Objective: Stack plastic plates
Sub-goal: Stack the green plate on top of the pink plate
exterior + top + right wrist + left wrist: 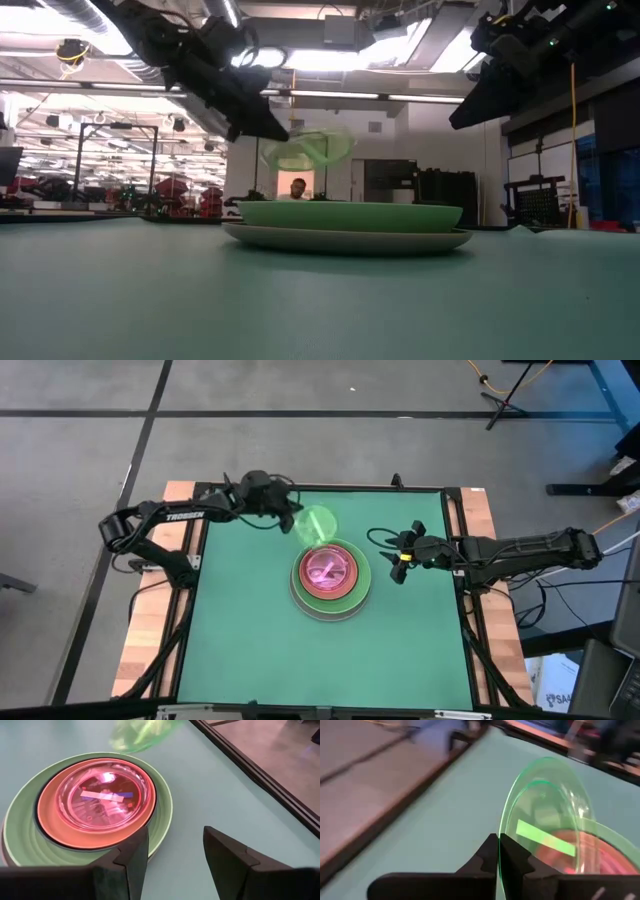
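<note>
A stack of plates [331,577] sits mid-table: grey at the bottom, light green [162,805], dark teal, salmon [50,815], and a small clear pink plate [105,795] on top. My left gripper [292,518] is shut on a small clear green plate [318,523], held in the air just beyond the stack's far-left side; it also shows in the low view [305,148]. My right gripper [398,560] is open and empty, hovering to the right of the stack. My left gripper pinches the green plate's rim [501,851] between its two fingers, one on each face. The fingers come slanting down from the table's left. The plate is lifted clear above the stack's far edge and stands tilted, nearly on edge in the wrist view.
The green mat [260,650] has free room near and left of the stack. Wooden table edges [150,630] flank the mat. Beyond the table, a person [298,188] shows far off in the room.
</note>
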You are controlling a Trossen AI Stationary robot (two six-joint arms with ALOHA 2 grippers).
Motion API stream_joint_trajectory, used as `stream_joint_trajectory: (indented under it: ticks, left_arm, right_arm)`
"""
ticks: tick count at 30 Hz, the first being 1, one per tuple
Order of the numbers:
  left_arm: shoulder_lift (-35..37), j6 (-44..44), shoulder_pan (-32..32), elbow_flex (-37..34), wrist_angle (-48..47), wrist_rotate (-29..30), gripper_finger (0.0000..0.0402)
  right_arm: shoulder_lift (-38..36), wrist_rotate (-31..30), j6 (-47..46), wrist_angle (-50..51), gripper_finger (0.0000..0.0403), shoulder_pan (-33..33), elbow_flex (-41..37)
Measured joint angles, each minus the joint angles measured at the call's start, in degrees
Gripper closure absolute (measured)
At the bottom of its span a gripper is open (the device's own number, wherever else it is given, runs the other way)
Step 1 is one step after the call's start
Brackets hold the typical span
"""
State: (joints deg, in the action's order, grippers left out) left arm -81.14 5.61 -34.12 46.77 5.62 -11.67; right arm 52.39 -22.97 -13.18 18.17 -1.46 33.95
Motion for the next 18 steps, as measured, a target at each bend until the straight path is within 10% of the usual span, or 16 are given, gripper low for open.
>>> stream_joint_trajectory:
  ticks: [18]
  left_arm:
    - [-10.01, 0.15, 15.27, 0.01, 3.07, 4.96, 0.04]
  right_arm:
    - [0.01, 0.01, -0.01, -0.02, 0.0221, -0.01, 0.0]
